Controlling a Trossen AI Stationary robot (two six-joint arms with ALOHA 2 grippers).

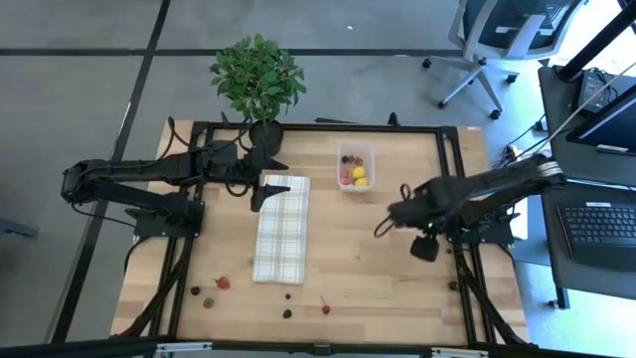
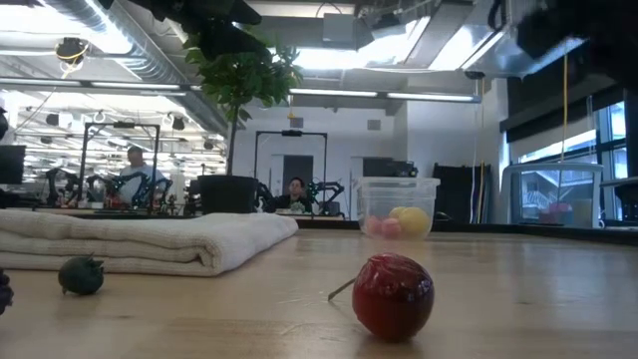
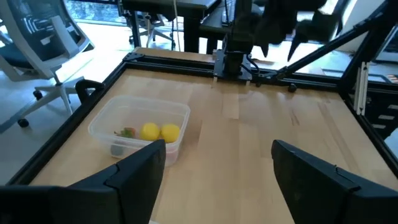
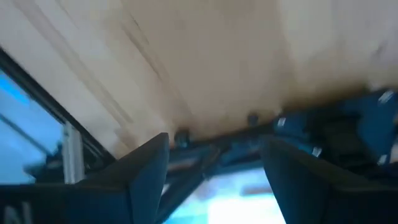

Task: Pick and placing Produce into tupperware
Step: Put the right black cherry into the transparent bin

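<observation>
the tupperware point(image 1: 355, 166) sits right of the cloth point(image 1: 281, 227), holding yellow and pink produce point(image 1: 359, 176). more pieces point(image 1: 223, 283) lie below the cloth. left gripper point(image 1: 260, 195) spread wide at its top edge; right gripper point(image 1: 382, 227) spread, empty, right of it.

Two dark jointed arms, black cables trailing.

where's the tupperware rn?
High view: the tupperware sits at the table's far edge, right of the checked cloth, near the potted plant.
</observation>
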